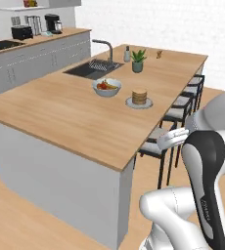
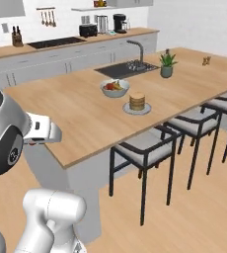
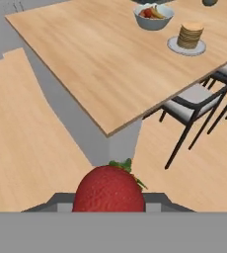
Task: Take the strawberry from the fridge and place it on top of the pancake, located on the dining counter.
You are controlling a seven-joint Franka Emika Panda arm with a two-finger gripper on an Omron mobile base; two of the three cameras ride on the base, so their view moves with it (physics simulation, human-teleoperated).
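Note:
A dark red strawberry [image 3: 109,190] with a green stem sits low in the hand view, and my gripper [image 3: 109,203] is shut on it, grey fingertips [image 3: 60,201] showing on either side. My hand hangs off the near corner of the wood-topped dining counter [image 1: 60,117], above the floor. The pancake [image 1: 139,96], a tan stack on a pale plate, stands on the counter near its stool side, well ahead of the gripper. It also shows in the right base view as the pancake [image 2: 137,101] and in the hand view as the pancake [image 3: 190,34]. The fridge is out of view.
A grey fruit bowl [image 1: 106,87] stands just left of the pancake. Behind them are a sink with tap [image 1: 96,66] and a potted plant [image 1: 138,61]. Black stools [image 2: 145,148] line the counter's right side. A wall run of grey cabinets [image 1: 31,56] lies at the far left.

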